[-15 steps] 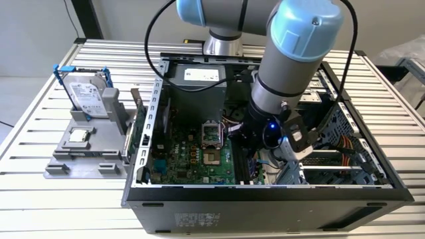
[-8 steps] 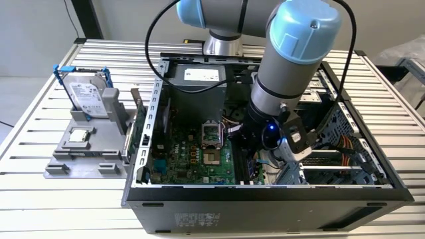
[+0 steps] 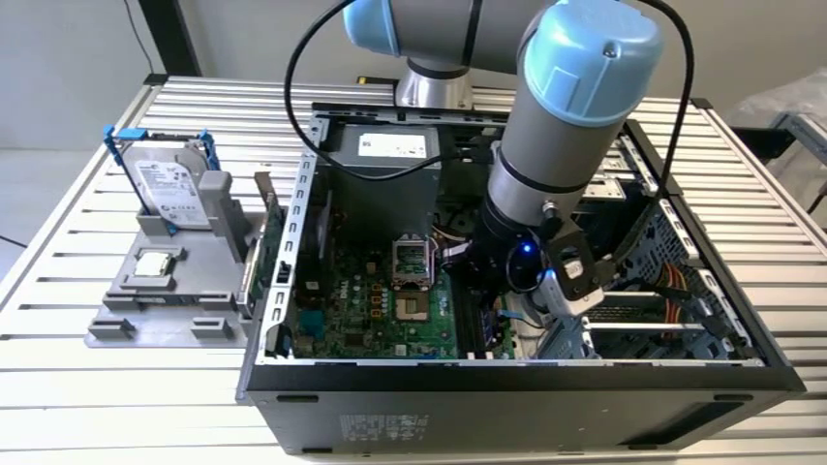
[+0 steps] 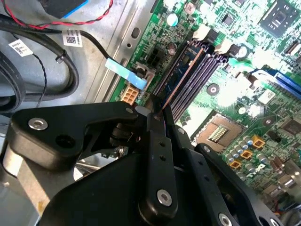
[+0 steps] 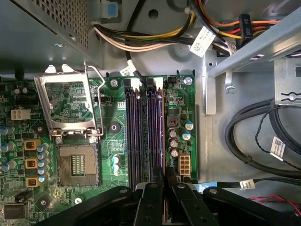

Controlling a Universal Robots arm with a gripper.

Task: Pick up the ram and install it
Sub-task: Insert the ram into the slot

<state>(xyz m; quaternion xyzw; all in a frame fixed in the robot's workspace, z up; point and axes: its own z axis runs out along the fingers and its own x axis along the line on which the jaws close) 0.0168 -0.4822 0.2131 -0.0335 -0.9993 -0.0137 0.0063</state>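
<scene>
The counter (image 3: 77,223) carries an open case (image 3: 517,383) with the arm (image 3: 568,126) reaching down into it. Beside the case, on the exterior view's left, a grey stand (image 3: 168,291) holds a drive (image 3: 168,184) and a chip (image 3: 155,262). Inside the case lies the green board (image 5: 183,101), its socket (image 5: 77,165) open and its cover (image 5: 68,106) tipped up.

The hand (image 4: 157,115) is low over the slots (image 5: 145,136), and its black fingers (image 5: 153,197) are pressed together on the ram (image 4: 181,77). In the second wrist view the stick appears as a thin edge running from the fingertips along the slots, apparently in or just above the outermost one; I cannot tell whether it is seated.

Judging from this, the step in hand is the seating. Doing it well calls for keeping the stick parallel to the slot and upright, with its notch matched to the slot's key. The push should go straight down and evenly along its length, since a tilt would jam one end. The nearby white connector (image 5: 184,165) and capacitors (image 5: 174,141) leave the fingers little room.
</scene>
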